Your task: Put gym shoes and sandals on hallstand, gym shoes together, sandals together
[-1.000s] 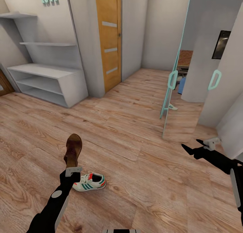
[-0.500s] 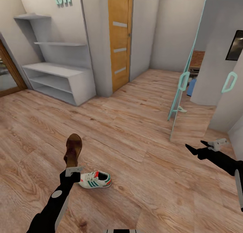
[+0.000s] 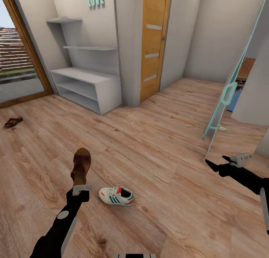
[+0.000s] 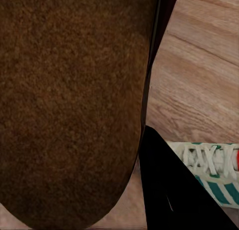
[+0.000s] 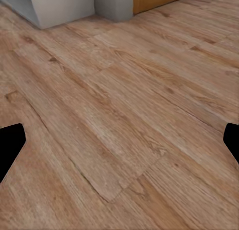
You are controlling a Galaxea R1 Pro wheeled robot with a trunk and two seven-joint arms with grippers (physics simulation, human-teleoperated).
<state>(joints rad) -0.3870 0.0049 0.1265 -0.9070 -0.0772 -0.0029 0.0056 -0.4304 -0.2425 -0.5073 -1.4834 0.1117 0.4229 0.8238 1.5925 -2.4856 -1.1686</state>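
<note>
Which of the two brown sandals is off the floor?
The dark-brown leather sandal held in the left gripper; the other sandal lies on the wood-plank floor near the glass door.

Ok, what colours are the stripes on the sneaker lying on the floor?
Teal-green stripes on the cream-white sneaker, with red-orange tongue and heel patches; clearest in the head view.

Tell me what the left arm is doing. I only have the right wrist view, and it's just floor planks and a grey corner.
Observer: The left gripper is shut on a sandal, gripping it at one end.
Operator: Any sneakers nearby?
Observer: One gym shoe lies on the corridor floor, just right of the left arm.
Operator: Where's the other sandal?
Observer: The second sandal lies on the floor far to the left, near the wood-framed glass door.
</note>
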